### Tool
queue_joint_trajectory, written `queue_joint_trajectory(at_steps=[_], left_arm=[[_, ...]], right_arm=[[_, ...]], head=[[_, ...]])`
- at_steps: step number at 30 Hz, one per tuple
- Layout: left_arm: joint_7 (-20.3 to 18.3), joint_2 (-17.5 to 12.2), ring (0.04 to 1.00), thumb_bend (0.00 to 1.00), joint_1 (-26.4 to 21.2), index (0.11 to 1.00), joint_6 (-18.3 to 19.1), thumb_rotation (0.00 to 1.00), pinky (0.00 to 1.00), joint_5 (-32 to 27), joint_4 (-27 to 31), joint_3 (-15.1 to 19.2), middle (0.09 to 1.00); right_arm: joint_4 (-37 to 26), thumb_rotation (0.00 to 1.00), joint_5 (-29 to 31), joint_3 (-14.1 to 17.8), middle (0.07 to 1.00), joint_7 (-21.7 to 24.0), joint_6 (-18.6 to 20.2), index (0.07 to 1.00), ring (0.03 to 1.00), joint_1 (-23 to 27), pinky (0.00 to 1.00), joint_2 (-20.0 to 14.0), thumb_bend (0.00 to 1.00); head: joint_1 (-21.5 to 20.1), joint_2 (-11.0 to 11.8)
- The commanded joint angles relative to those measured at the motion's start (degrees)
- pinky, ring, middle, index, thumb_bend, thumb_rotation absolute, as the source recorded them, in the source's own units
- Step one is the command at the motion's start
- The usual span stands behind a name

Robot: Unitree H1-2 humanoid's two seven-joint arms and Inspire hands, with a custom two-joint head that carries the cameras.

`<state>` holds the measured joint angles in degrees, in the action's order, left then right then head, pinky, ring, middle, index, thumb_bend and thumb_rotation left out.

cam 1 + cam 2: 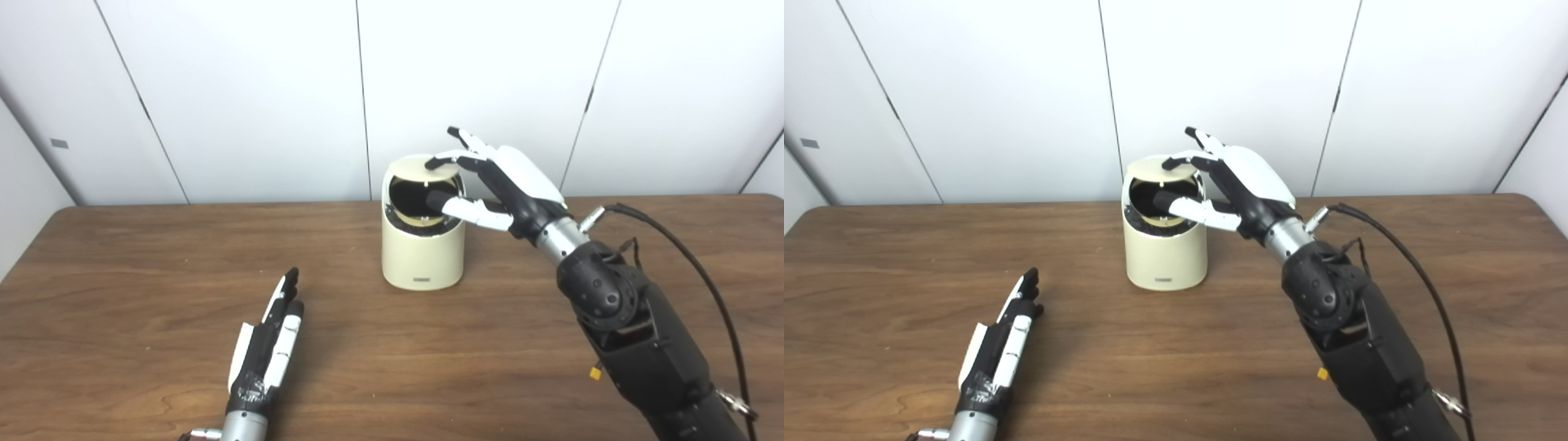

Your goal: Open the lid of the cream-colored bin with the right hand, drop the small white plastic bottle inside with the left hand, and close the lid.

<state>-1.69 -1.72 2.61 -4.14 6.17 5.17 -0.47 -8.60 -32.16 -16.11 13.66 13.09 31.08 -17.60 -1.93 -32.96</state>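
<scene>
Lower left, the left hand is held empty above the wooden counter, fingers straight. At centre stands the cream-colored bin, its lid tipped open. The right hand touches that lid, thumb across the opening; whether it grips is unclear.

Bin interior dark, contents can't tell; both forearms cut off at btm edge.

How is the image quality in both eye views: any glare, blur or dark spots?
Left eye view: even, soft lighting, faint shadow beside the left hand on the brown wooden table; the cream-colored round bin is sharp, its open mouth dark. Right eye view: the same, with no glare and the right hand slightly soft.
</scene>
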Motion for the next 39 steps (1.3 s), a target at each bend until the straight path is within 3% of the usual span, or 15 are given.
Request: queue_joint_trajectory(at_steps=[1,39], left_arm=[[0.7,0.0,1.0,0.56,0.7,1.0,-0.5,0.93,1.0,0.5,-2.9,-0.4,1.0],[1.7,0.3,1.0,0.58,0.9,1.0,0.8,0.92,1.0,2.2,-1.2,-1.2,1.0]], right_arm=[[-2.8,1.0,-0.8,0.2,1.0,0.2,-1.7,0.756,1.0,1.1,1.0,-0.8,0.62],[-3.3,1.0,-4.8,-1.8,1.0,5.0,0.7,0.769,1.0,-3.5,1.0,0.1,0.67]], head=[[-0.1,-0.1],[1.1,-2.2]])
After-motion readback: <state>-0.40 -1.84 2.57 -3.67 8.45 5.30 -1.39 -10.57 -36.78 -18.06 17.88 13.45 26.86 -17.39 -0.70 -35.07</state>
